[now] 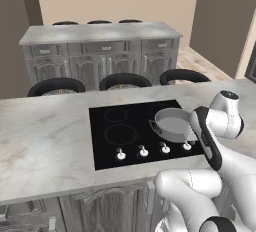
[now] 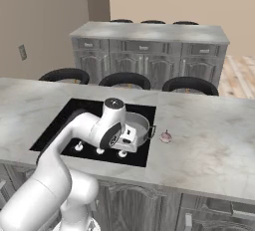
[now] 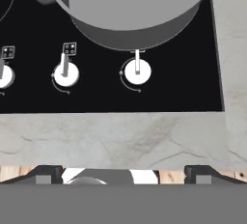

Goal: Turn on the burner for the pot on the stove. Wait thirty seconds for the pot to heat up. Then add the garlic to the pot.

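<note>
The pot (image 3: pixel 135 10) is sitting on the stove (image 1: pixel 107 148) directly behind the rightmost knob (image 3: pixel 137 71), where the spread jaws are aiming.

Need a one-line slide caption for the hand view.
Open gripper over counter edge, facing the rightmost knob below the pot.

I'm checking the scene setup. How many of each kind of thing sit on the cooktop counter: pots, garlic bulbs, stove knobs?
pot: 1
garlic: 1
knobs: 4
Total: 6
</note>
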Motion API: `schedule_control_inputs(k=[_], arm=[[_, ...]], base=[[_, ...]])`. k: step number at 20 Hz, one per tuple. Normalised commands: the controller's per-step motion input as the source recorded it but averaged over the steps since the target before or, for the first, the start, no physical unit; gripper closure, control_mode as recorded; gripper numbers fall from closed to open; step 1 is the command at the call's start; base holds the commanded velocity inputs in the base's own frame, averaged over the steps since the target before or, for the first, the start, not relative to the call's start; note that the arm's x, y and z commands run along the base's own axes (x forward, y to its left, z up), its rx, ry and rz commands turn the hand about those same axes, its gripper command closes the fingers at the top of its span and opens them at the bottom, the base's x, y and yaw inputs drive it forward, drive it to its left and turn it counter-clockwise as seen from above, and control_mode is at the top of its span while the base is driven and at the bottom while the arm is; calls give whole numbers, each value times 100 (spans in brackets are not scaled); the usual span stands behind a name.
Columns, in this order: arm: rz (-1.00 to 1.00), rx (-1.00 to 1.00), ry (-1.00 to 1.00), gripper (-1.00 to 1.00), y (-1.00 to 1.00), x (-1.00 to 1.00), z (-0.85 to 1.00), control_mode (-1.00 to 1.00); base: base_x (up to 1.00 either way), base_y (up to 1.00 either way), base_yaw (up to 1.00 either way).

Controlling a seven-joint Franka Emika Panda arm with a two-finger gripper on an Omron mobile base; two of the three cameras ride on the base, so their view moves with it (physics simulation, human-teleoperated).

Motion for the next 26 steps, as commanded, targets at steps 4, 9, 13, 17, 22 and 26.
schedule_control_inputs(k=[4,9,13,17,22,26], arm=[[0,0,0,-100,0,5,-19,-100],[0,0,-4,-100,-1,2,-17,-100],[0,0,-9,-100,0,0,-3,-100],[0,-1,-15,-100,0,0,0,-100],[-2,-1,-3,-100,0,2,-5,-100],[-4,-1,3,-100,12,1,-3,-100]], base=[[0,0,0],[0,0,0],[0,0,0],[0,0,0],[0,0,0],[0,0,0]])
